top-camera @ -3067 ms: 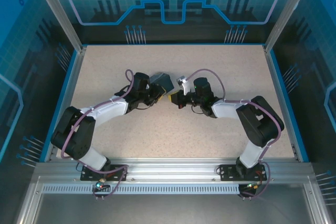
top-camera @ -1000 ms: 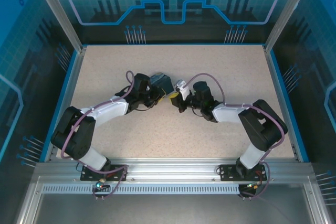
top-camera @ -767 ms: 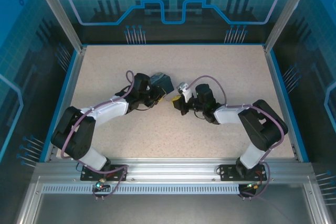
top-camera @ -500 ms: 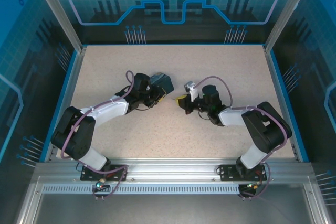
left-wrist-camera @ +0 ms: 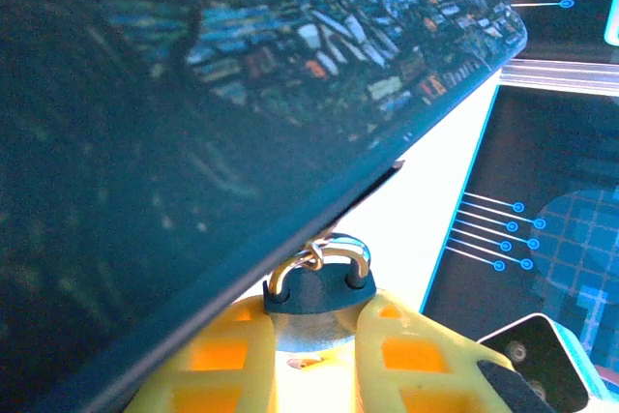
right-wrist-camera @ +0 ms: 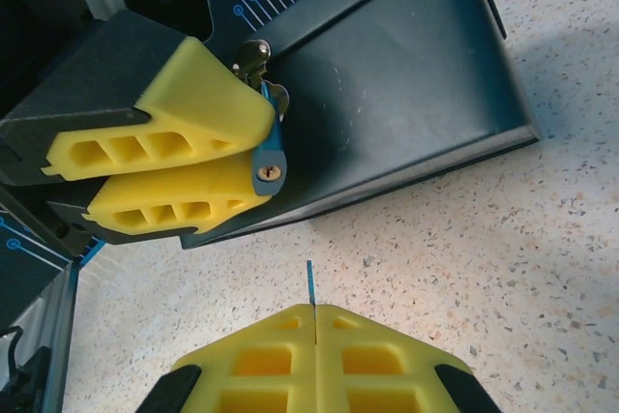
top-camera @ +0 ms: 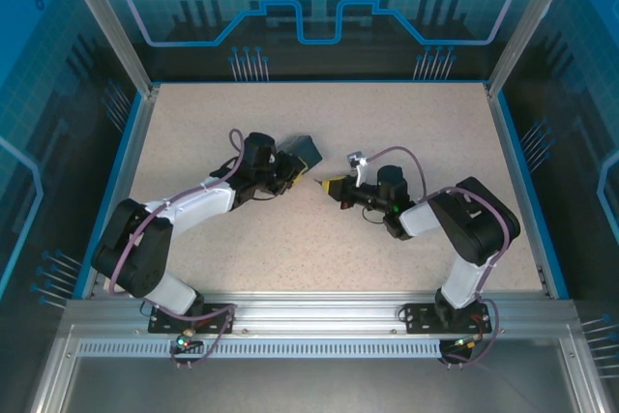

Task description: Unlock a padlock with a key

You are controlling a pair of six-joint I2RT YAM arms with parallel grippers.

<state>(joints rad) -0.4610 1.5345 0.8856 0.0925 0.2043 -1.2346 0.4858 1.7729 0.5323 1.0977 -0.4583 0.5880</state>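
My left gripper (left-wrist-camera: 315,324) is shut on the padlock (left-wrist-camera: 311,289), a small bluish lock whose silver shackle hooks into the latch of the dark-blue painted tin (left-wrist-camera: 193,94). In the right wrist view the padlock (right-wrist-camera: 268,166) sits between the left arm's yellow fingers (right-wrist-camera: 164,132), its brass keyhole turned toward my right gripper (right-wrist-camera: 314,309). That gripper is shut on the key (right-wrist-camera: 310,282). Only a thin blade pokes out of it, a short gap below the keyhole. From above, the left gripper (top-camera: 298,175) and the right gripper (top-camera: 333,184) face each other mid-table beside the tin (top-camera: 308,149).
The speckled beige table (top-camera: 387,123) is fenced by a blue rim and clear walls. The tilted tin (right-wrist-camera: 387,74) hangs above the table just behind the padlock. Open tabletop lies on all sides of the two arms.
My right gripper has drawn back to the right, away from the padlock, with the key still in it. The left gripper has kept its hold on the padlock; the tin has shifted slightly.
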